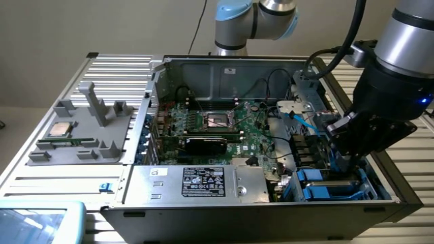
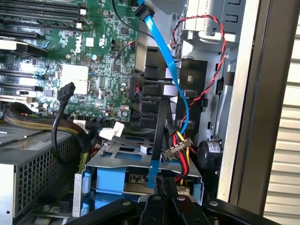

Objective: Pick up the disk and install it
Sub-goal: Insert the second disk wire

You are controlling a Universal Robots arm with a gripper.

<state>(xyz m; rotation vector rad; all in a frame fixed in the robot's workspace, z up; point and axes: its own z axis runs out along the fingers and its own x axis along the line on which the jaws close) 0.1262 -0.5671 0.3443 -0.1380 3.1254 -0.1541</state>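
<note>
The disk (image 1: 331,189) sits in the metal drive cage at the front corner of the open computer case, on the exterior view's right. Mostly its bright blue bracket (image 2: 112,180) shows; the metal face is largely covered by the cage. My gripper (image 1: 348,161) hangs inside the case directly over that cage, close above the blue bracket. In the wrist view its black fingers (image 2: 161,206) are drawn together, shut, with nothing visible between them. Whether the tips touch the disk I cannot tell.
A blue flat cable (image 2: 164,61) and a red-yellow-black power plug (image 2: 180,145) hang just beside the gripper over the cage. The case wall (image 2: 248,103) stands close on one side. The motherboard (image 1: 217,124), power supply (image 1: 196,184) and a grey fixture (image 1: 81,132) with a silver chip lie toward the exterior view's left.
</note>
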